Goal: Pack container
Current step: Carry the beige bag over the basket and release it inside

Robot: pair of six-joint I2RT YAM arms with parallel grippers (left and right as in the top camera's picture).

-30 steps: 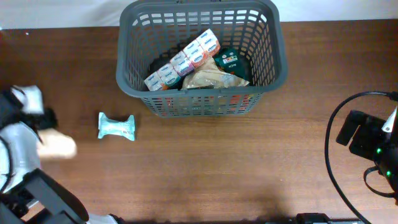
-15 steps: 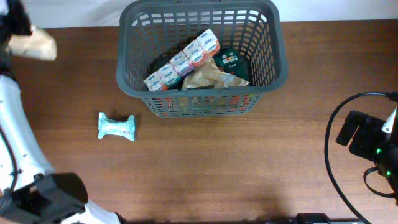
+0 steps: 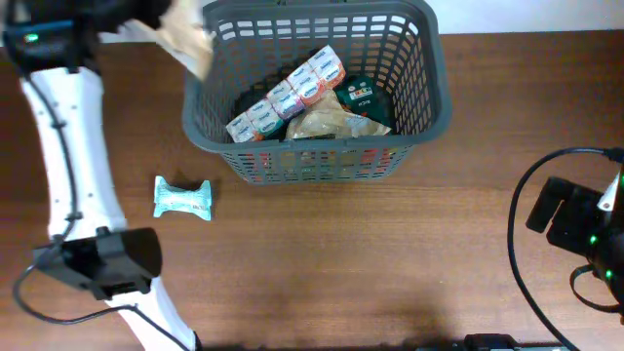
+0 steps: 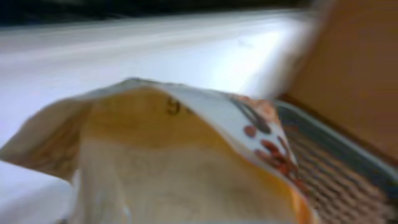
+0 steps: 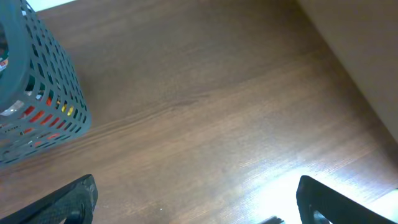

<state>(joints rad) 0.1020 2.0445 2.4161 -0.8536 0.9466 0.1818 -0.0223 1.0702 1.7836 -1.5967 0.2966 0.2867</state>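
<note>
left arm [image 3: 68,146] outstretched, packet [image 3: 185,39] at container [image 3: 436,68] rim.

— What does the left arm [image 3: 83,146] look like?
— Long white links, a black joint housing [image 3: 102,263], a thin black wire [image 3: 60,136] and a green light [image 3: 34,39].
— And the right arm [image 3: 575,219]?
— Black and blocky, with a green dot [image 3: 592,237] and a looping black cable [image 3: 514,229]. The right gripper [image 5: 196,193] has dark matte fingers [image 5: 71,199].

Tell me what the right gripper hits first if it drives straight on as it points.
Probably the bare table; the container stands left of that line. Depth is hard to judge.
</note>
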